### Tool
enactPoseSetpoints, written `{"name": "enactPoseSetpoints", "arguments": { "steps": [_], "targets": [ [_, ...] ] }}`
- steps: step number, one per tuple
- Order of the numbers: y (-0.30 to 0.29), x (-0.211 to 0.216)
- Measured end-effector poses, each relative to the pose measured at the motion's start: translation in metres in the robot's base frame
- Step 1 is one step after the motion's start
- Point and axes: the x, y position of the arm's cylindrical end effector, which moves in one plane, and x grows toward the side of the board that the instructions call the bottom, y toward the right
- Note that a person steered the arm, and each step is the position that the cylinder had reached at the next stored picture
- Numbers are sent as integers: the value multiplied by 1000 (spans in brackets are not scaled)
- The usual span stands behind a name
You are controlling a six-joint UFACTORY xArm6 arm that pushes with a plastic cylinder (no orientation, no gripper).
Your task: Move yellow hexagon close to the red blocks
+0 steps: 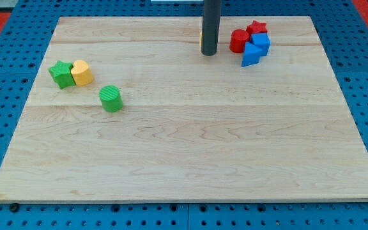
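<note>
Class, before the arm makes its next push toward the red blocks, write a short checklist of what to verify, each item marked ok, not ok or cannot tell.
1. Yellow hexagon visible: not ok, only a yellow sliver shows behind the rod; shape cannot tell.
2. My tip beside that block: ok, the sliver sits at the rod's left edge; contact cannot tell.
3. Red blocks located: ok, red cylinder and red star sit at the view's top right.
4. Path toward them: ok, bare board between rod and red cylinder.
5. Blue blocks nearby: not ok, they touch the red ones and could be nudged.
6. Hexagon already close: cannot tell.
</note>
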Motion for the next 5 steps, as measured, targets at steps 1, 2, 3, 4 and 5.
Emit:
{"name": "enactPoseSetpoints", "arguments": {
  "steps": [1, 2, 3, 4, 5],
  "targets": [
    [-2, 5],
    [-2, -16],
    [-2, -41],
    [-5, -51],
    [-53, -43]
  ]
}}
